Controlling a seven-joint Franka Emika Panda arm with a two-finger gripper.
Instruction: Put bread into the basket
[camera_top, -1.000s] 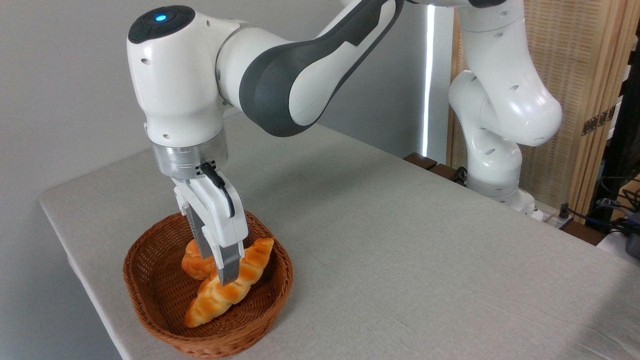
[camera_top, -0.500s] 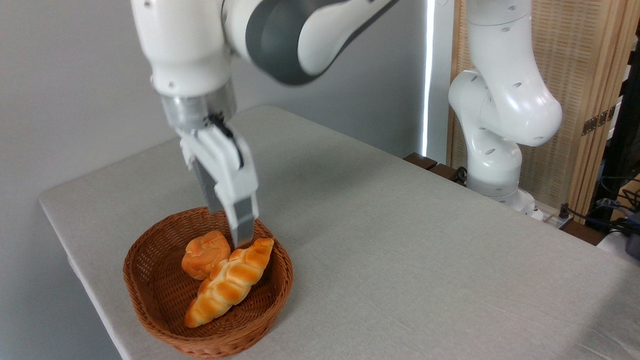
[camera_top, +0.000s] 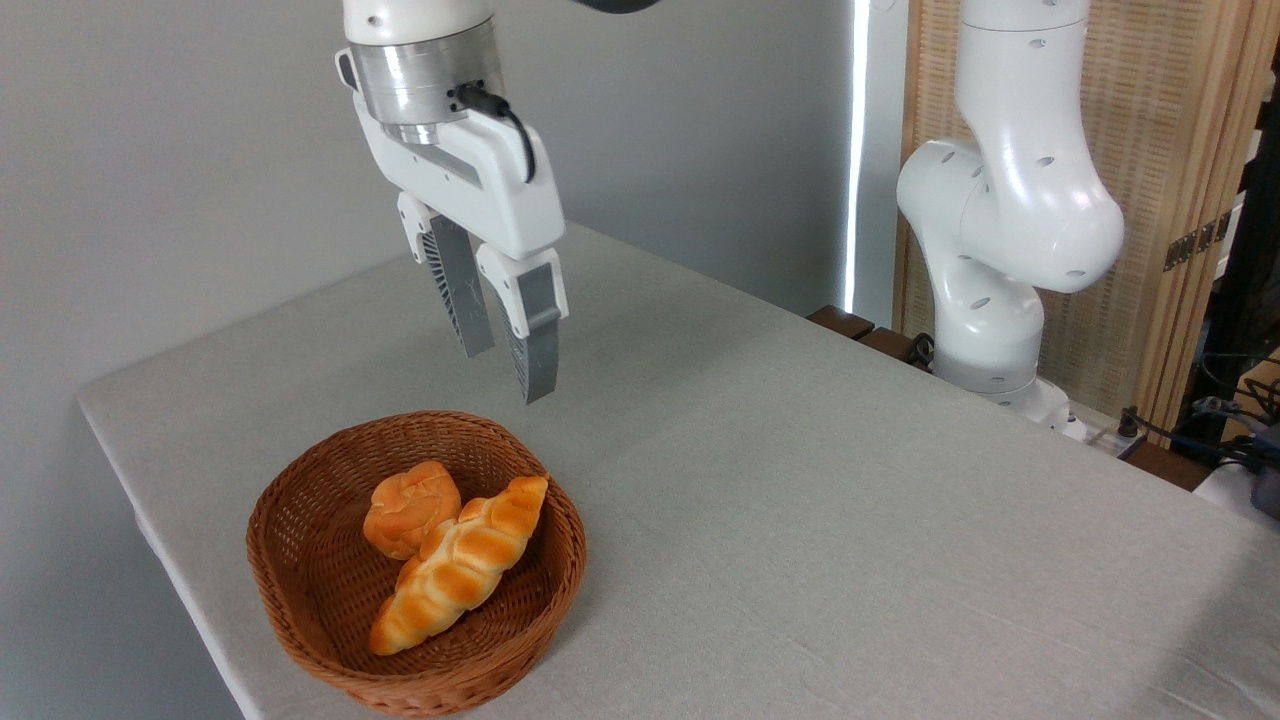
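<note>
Now bread (camera_top: 455, 569) inside basket (camera_top: 300, 625).

**Hidden and cut-off items, fixed camera view**

- Robot arm (camera_top: 1010, 200): upper links run out past the top edge; only the wrist flange above the end effector (camera_top: 505, 370) and the base-side links show.
- Table (camera_top: 800, 520): near edge and right corner cut off by the bottom and right borders.
- Basket (camera_top: 300, 640): near inner wall hidden behind its own rim.
- Round bun (camera_top: 405, 505): right side covered by the bread (camera_top: 455, 575), which overlaps it.
- Cables and dark equipment (camera_top: 1240, 420): cropped at the right border, too small to identify.
</note>
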